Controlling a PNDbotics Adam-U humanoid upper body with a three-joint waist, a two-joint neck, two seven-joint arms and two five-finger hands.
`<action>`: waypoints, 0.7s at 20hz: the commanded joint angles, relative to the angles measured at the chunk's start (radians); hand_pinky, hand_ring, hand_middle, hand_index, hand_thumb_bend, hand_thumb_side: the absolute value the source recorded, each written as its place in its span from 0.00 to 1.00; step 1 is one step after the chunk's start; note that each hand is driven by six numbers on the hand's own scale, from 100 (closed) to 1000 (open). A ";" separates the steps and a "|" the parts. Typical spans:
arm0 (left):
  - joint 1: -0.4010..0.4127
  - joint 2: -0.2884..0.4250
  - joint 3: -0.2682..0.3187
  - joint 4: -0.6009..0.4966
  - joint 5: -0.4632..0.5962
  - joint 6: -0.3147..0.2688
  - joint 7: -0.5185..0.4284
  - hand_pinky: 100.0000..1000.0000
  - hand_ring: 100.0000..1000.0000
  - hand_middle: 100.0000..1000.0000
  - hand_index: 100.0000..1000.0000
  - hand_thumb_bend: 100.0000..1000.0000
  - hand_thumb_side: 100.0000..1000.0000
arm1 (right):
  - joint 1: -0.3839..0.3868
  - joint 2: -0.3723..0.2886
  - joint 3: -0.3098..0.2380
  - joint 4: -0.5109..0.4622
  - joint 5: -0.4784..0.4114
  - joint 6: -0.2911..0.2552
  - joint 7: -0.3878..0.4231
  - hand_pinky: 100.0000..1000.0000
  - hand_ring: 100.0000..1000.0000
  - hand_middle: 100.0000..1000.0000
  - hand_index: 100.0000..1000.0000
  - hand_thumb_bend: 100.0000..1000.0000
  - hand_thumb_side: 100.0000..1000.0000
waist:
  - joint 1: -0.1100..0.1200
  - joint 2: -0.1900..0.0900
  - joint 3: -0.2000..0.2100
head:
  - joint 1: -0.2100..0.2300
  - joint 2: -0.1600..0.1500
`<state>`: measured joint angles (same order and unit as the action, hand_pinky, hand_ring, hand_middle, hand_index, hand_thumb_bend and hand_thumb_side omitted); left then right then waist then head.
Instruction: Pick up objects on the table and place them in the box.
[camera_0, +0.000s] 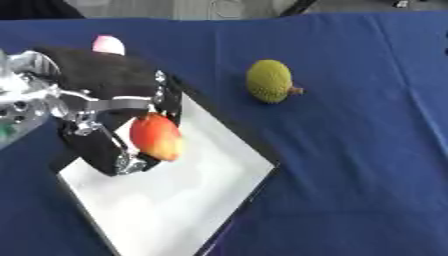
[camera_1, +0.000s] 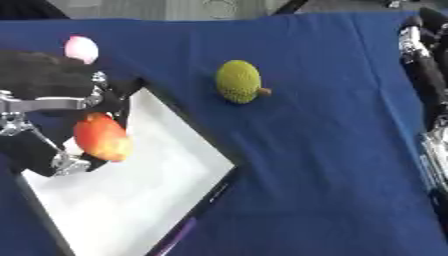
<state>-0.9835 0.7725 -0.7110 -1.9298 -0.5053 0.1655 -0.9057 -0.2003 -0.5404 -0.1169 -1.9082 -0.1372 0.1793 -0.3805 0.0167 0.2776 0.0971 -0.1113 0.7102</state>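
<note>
We see a blue cloth (camera_0: 350, 165) covering the table from near edge to far. Beyond its far edge lies a pale floor (camera_0: 175, 7), with dark shapes we cannot make out.

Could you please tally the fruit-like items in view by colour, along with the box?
Red-orange fruit, held in the left robot hand over the box: 1
Green spiky fruit: 1
Pink item: 1
White box: 1
Total: 4

A lab-style test bench: blue-clothed table (camera_0: 350, 165), white box (camera_0: 175, 200), toy fruit.
</note>
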 joint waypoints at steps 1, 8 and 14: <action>0.005 0.002 0.004 0.029 -0.034 -0.025 -0.001 0.71 0.69 0.63 0.60 0.09 0.09 | -0.001 -0.012 -0.009 -0.022 0.006 0.002 -0.003 0.87 0.87 0.84 0.88 0.00 0.60 | 0.008 -0.026 -0.002 | 0.003 0.002; 0.044 -0.009 -0.009 0.057 -0.092 -0.070 -0.001 0.76 0.74 0.70 0.63 0.13 0.17 | 0.004 -0.006 -0.009 -0.018 0.006 0.003 -0.004 0.87 0.87 0.84 0.88 0.00 0.60 | 0.009 -0.024 -0.005 | 0.004 0.002; 0.097 -0.022 -0.012 0.064 -0.131 -0.090 -0.001 0.86 0.81 0.76 0.67 0.00 0.26 | 0.007 0.000 -0.005 -0.013 0.009 0.005 -0.002 0.87 0.87 0.84 0.88 0.00 0.61 | 0.014 -0.020 -0.009 | 0.006 0.005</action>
<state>-0.8755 0.7385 -0.7360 -1.8604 -0.6245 0.0816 -0.9078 -0.1884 -0.5290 -0.1164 -1.9079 -0.1356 0.1823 -0.3821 0.0167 0.2776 0.0892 -0.1076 0.7143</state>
